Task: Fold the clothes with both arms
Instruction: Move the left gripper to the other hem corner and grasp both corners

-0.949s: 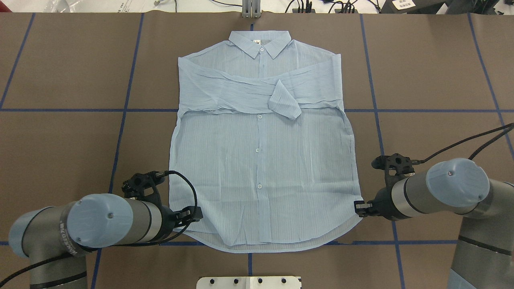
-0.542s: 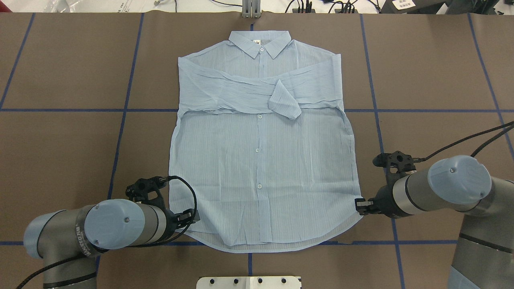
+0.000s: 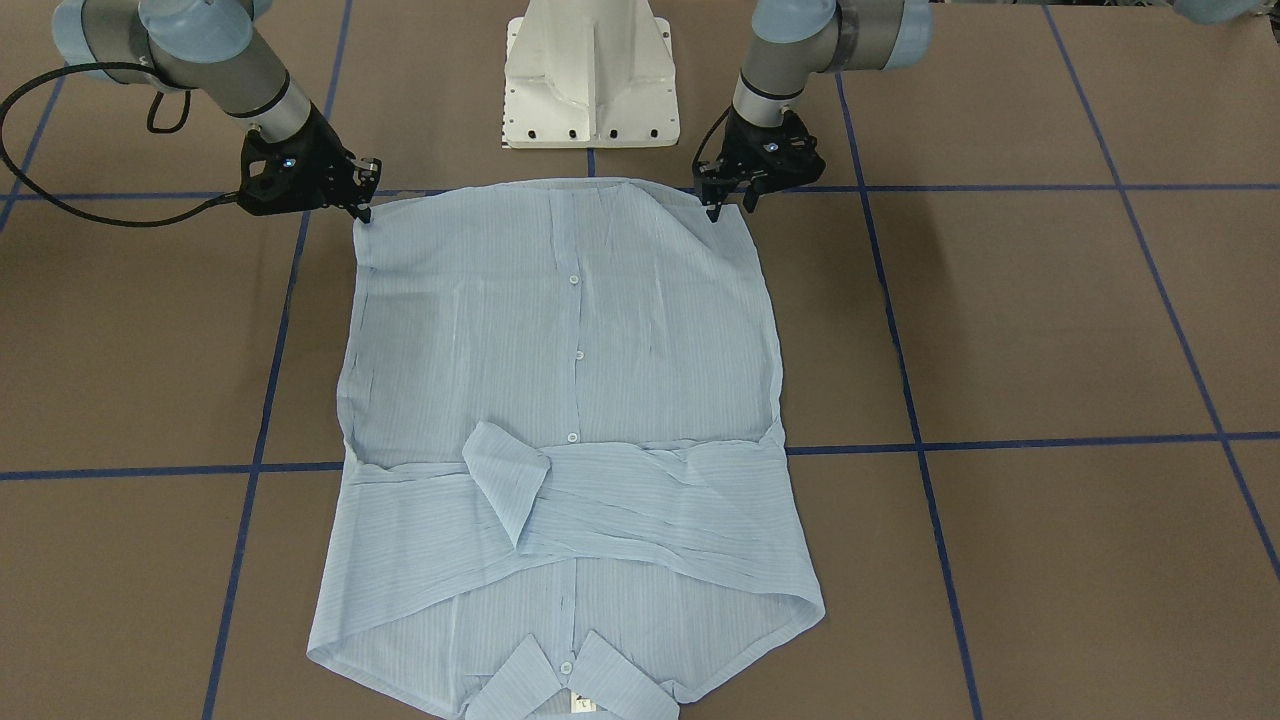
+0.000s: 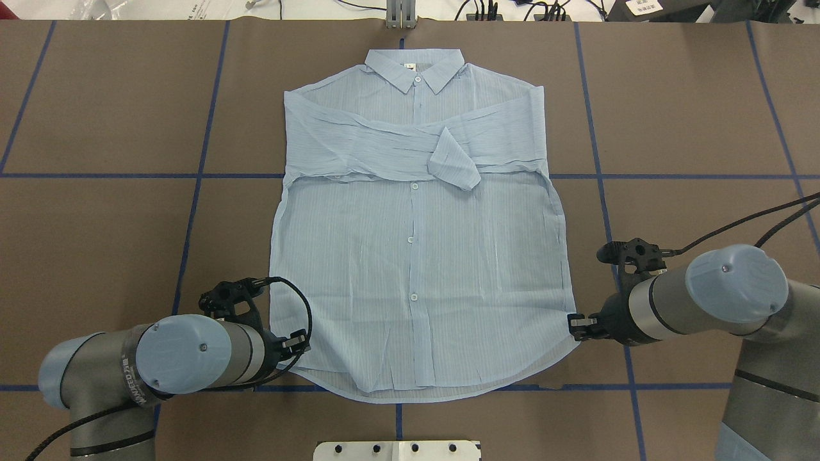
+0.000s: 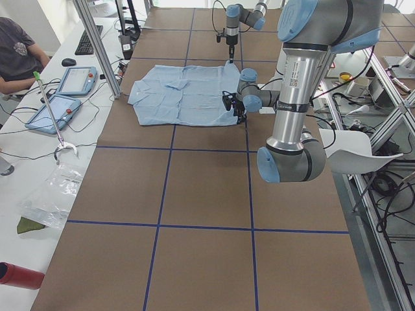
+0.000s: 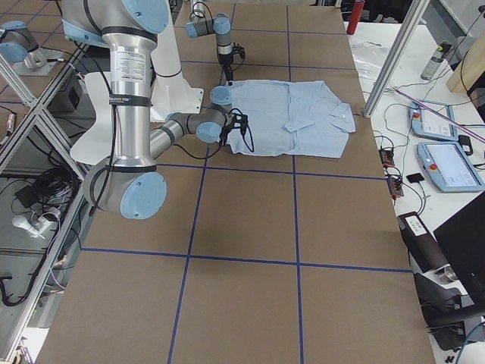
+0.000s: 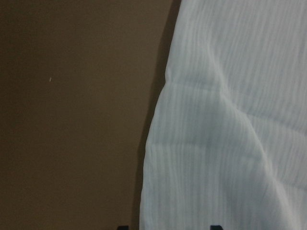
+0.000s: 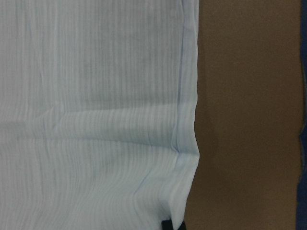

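Note:
The light-blue pinstriped shirt [image 4: 416,256] lies flat and buttoned on the brown table, collar at the far side, both sleeves folded across the chest. My left gripper [image 4: 301,342] is low at the near left hem corner. In the left wrist view its two fingertips stand apart, open, over the shirt's edge [image 7: 230,120]. My right gripper [image 4: 572,326] is at the near right hem corner. In the right wrist view its fingertips meet at the shirt's edge [image 8: 96,120], shut on the hem. Both grippers also show in the front view, left [image 3: 730,207] and right [image 3: 363,210].
The white pedestal [image 4: 397,450] stands at the near table edge between the arms. Blue tape lines cross the brown table [image 4: 96,224]. Black cables trail from both wrists. A desk with tablets [image 5: 61,97] and a seated person lies beyond the far edge.
My left arm's gripper has lowered slightly and partly closed at the hem corner. My right arm has edged slightly away from me. The shirt has not moved.

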Robot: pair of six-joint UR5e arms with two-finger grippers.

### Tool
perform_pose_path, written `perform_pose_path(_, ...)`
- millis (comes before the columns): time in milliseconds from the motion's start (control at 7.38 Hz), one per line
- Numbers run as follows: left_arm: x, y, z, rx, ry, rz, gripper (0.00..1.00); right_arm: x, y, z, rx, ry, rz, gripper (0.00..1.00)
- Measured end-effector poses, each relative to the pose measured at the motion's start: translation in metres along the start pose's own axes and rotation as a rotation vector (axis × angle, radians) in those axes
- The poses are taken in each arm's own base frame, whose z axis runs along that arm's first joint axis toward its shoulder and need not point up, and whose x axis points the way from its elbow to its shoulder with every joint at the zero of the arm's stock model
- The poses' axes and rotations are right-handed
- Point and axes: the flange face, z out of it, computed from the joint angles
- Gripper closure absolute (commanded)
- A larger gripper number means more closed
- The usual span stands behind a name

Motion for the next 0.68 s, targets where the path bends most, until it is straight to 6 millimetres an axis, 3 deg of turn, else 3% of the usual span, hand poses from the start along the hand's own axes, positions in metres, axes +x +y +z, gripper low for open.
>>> perform_pose_path(271, -0.0005, 0.0016, 0.0038, -0.002, -0.007, 0.001, 0.37, 0.0005, -0.0009, -0.0010, -0.001, -0.001, 0.002, 1.00)
perform_pose_path(407, 0.0011, 0.0028, 0.0043, -0.004, -0.006, 0.001, 0.48, 0.0005, -0.0021, -0.0022, 0.001, -0.003, 0.003, 1.00)
perform_pose_path(542, 0.0033, 0.0036, 0.0038, -0.006, -0.003, 0.001, 0.67, 0.0016, -0.0050, -0.0054, 0.003, -0.006, 0.009, 1.00)
perform_pose_path(678, 0.0045, 0.0044, 0.0037, -0.007, -0.001, 0.002, 0.77, 0.0041, -0.0085, -0.0098, 0.002, -0.010, 0.017, 1.00)
